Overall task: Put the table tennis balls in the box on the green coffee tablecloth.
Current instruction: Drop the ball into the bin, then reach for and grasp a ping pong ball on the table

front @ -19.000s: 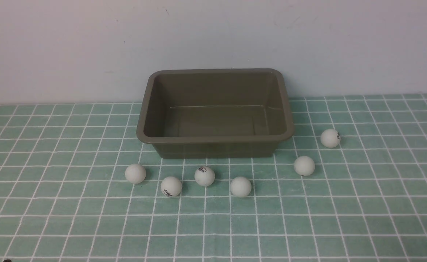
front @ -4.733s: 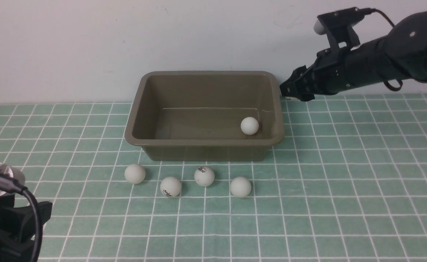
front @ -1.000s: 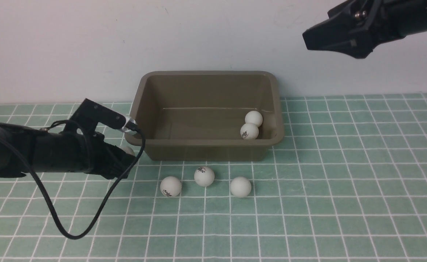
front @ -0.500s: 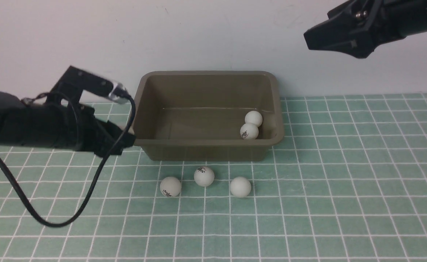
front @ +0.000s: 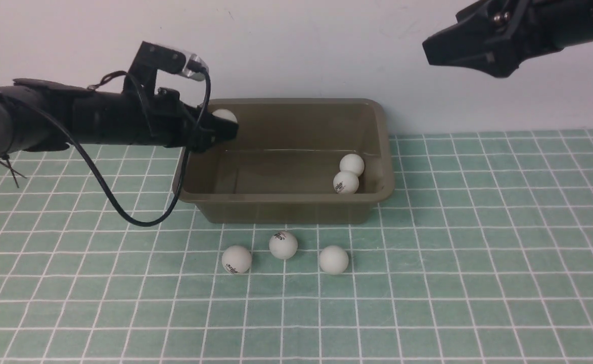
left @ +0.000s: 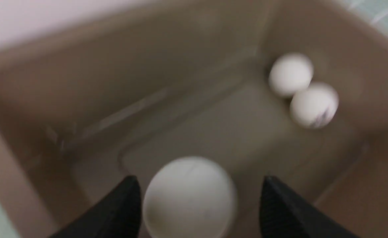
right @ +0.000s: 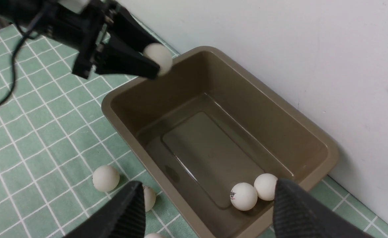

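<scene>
Ball no. 3 (front: 224,117) is off the green coffee tablecloth (front: 478,253) now. Half a sec ago your left gripper (front: 228,129) sat low, outside the box (front: 276,198) by its near left corner. It has since lifted & swung in over the box's left end, above the rim.

Left wrist cam is blurred, but the jaws stand wider than the ball: it touches 1 finger, w/ a gap to the other. I'd judge release is under way, not a firm hold. Bare box floor lies below, so a drop should land inside.

2 balls (front: 346,182) lie touching at the box's right end, unmoved. 3 balls (front: 283,244) remain on the cloth just in front of the box, same spots.

Right gripper (front: 430,48) hasn't budged: high, right of the box, jaws wide, nothing in them.

Approx. half done once this 1 lands. Front row is what's left.
</scene>
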